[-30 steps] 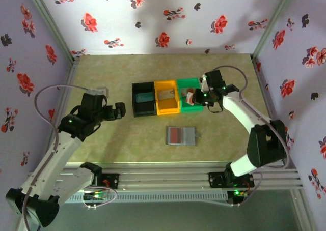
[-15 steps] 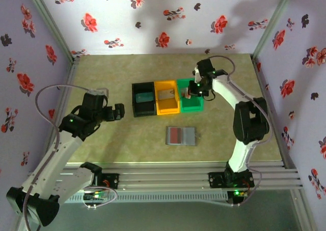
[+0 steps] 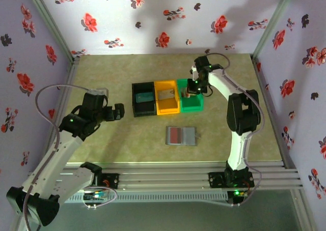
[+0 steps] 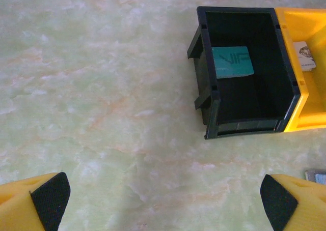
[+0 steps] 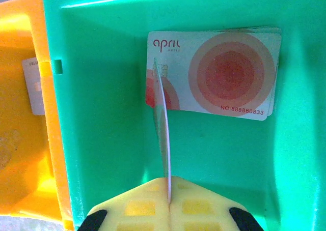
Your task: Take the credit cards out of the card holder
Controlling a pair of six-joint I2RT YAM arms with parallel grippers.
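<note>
Your right fingers [image 5: 137,208], at the bottom centre of the wrist frame, pinched a pale card [image 5: 164,134] edge-on over the green bin [image 5: 102,139], where a second card [image 5: 214,73] with red circles lay flat at the upper right. Your left fingers [image 4: 48,195] stood spread wide over the desk [image 4: 102,88], below and left of the black bin [image 4: 209,104] holding a teal card [image 4: 233,62]. The card holder [image 3: 181,135] lay open near the overhead frame's centre, below the bins.

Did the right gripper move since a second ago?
Yes. The right gripper, shut on a card, swung left and toward the back wall, from the green bin's right edge to above its inside.
</note>
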